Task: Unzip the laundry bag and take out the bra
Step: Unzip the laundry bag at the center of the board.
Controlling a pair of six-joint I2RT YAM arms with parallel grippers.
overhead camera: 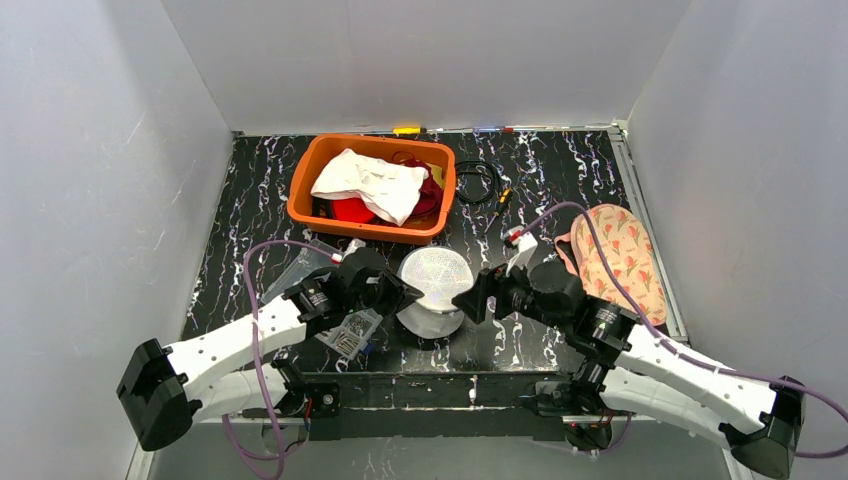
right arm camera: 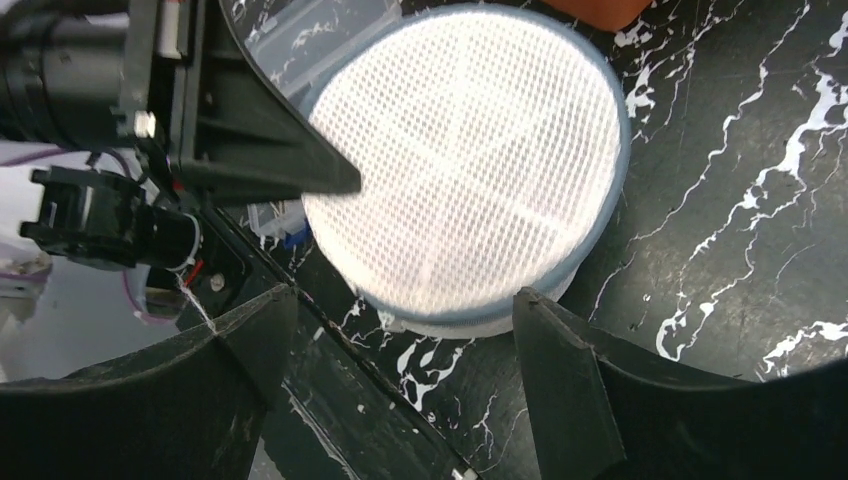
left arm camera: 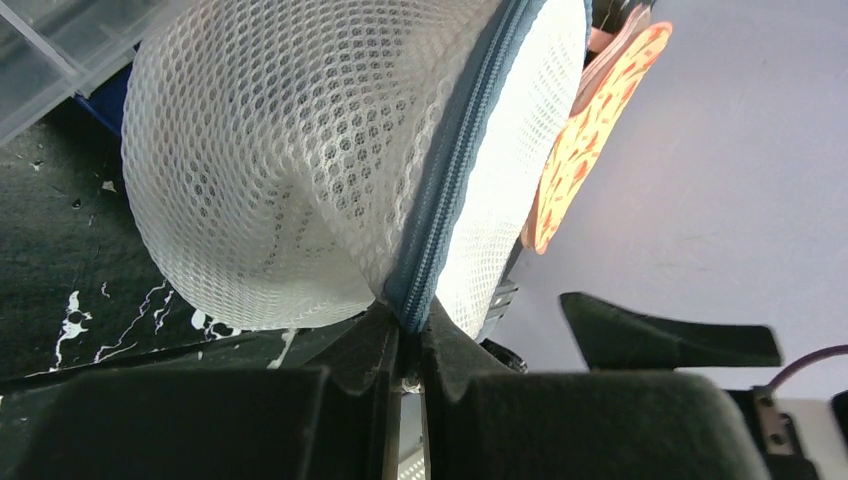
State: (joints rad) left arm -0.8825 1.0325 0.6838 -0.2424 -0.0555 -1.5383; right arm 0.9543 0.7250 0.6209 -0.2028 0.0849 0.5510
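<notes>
The white mesh laundry bag [overhead camera: 433, 288] stands as a squat drum in the middle of the worktop [overhead camera: 560, 180], between the two claws. The mesh gives nothing away of what lies inside, so the bra cannot be made out. A blue-grey zip [left arm camera: 450, 190] runs round the bag and looks closed along the stretch in view; its puller is hidden.

The left claw [left arm camera: 408, 338] is clenched on that zip band at the bag's edge, fingertips pinched together with the band between them (whether they have the puller itself I cannot tell). The right claw [right arm camera: 400, 305] is released, its fingers spread wide to either side of the bag's near rim, apart from it as far as the wrist view shows.

By the right arm lies a floral cloth [overhead camera: 615, 255], partly crossed by the arm's cable; what it is stays unclear.

Behind the bag, an orange bin [overhead camera: 372, 232] holds a white cloth [overhead camera: 370, 182] heaped over red things [overhead camera: 352, 210] that are mostly buried. A clear plastic box of small dark bits lies just below the left claw, and a black cable [overhead camera: 478, 182] is coiled beside the bin.
</notes>
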